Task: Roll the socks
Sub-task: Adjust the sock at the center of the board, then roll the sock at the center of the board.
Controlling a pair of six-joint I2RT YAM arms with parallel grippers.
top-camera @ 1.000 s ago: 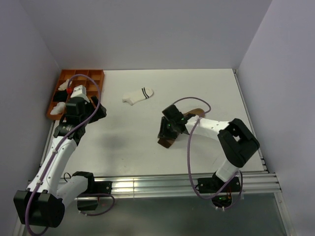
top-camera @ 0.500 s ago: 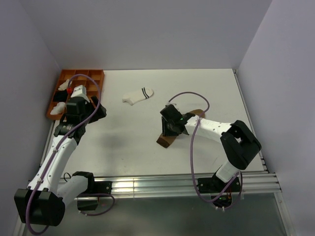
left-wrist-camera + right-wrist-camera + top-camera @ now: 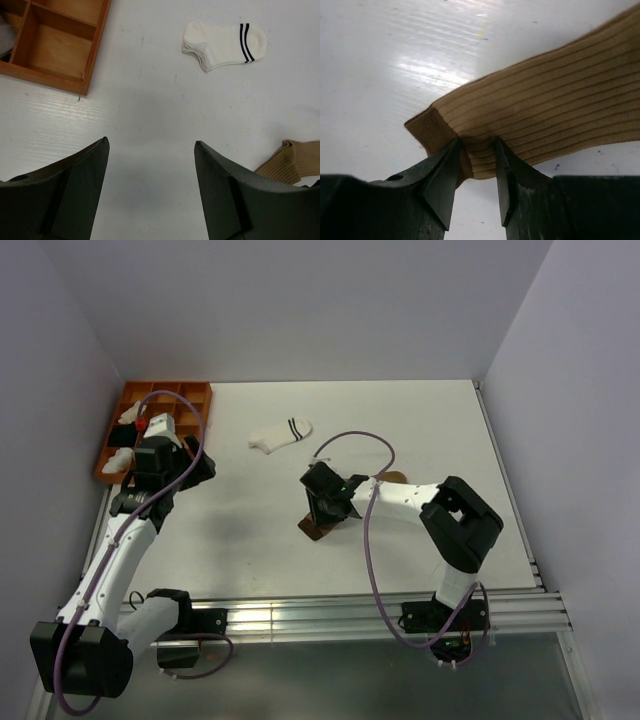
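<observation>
A tan-brown sock (image 3: 545, 95) lies on the white table, its darker end (image 3: 312, 529) toward the near left. My right gripper (image 3: 476, 150) is partly open around that end, with ribbed fabric bunched between both fingers (image 3: 320, 512). The short white sock with two dark stripes (image 3: 281, 434) lies flat farther back, also visible in the left wrist view (image 3: 222, 44). My left gripper (image 3: 151, 145) hangs open over bare table beside the tray, with nothing between its fingers (image 3: 192, 466). The tan sock's ribbed edge (image 3: 290, 160) shows at the right of that view.
An orange wooden tray with compartments (image 3: 168, 391) sits at the far left; its corner (image 3: 95, 50) is close to my left gripper. White bundles (image 3: 122, 458) and a black one (image 3: 141, 424) lie in it. Walls enclose the table on three sides.
My right gripper has moved left with the tan-brown sock's end, pulling it across the table, and its jaws have narrowed on the fabric. The left arm has stayed still.
</observation>
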